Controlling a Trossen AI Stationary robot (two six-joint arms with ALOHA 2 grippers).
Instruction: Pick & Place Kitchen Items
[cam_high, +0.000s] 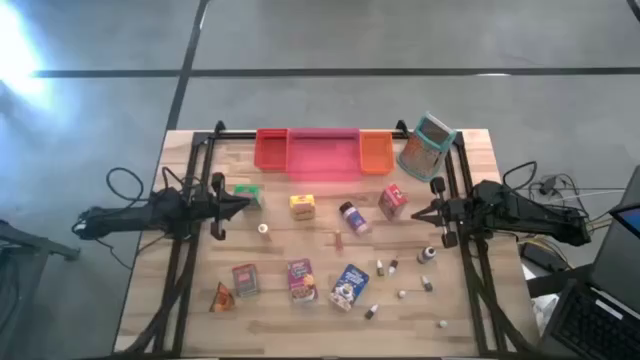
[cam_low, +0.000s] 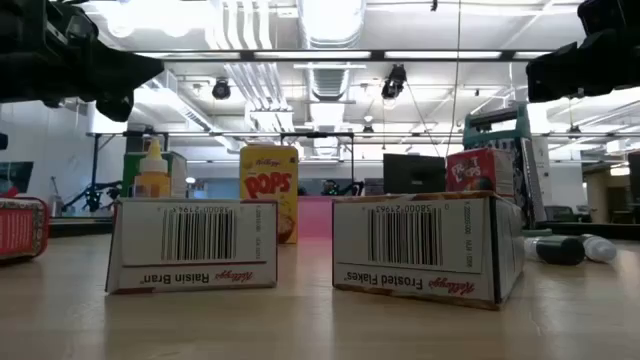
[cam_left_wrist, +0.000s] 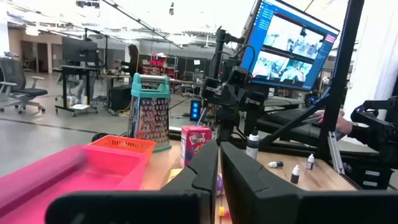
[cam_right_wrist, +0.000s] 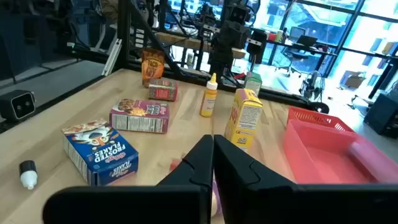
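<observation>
The kitchen items lie scattered on the wooden table: a green box (cam_high: 247, 193), a yellow box (cam_high: 302, 206), a small jar (cam_high: 352, 216), a red box (cam_high: 393, 201), a purple box (cam_high: 301, 279), a blue Frosted Flakes box (cam_high: 349, 286) (cam_right_wrist: 99, 152), an orange wedge (cam_high: 221, 297) and several tiny dark-capped bottles (cam_high: 382, 267). My left gripper (cam_high: 243, 203) (cam_left_wrist: 219, 180) hovers shut beside the green box, above the table's left side. My right gripper (cam_high: 418, 213) (cam_right_wrist: 213, 165) hovers shut at the right side, past the red box. Neither touches anything.
Red (cam_high: 271, 150), pink (cam_high: 324, 152) and orange (cam_high: 376, 150) tray bins line the far edge, with a metal grater (cam_high: 428, 146) at their right. A small yellow bottle (cam_high: 264, 229) stands near the left gripper. Black frame rails (cam_high: 190, 250) run along both table sides.
</observation>
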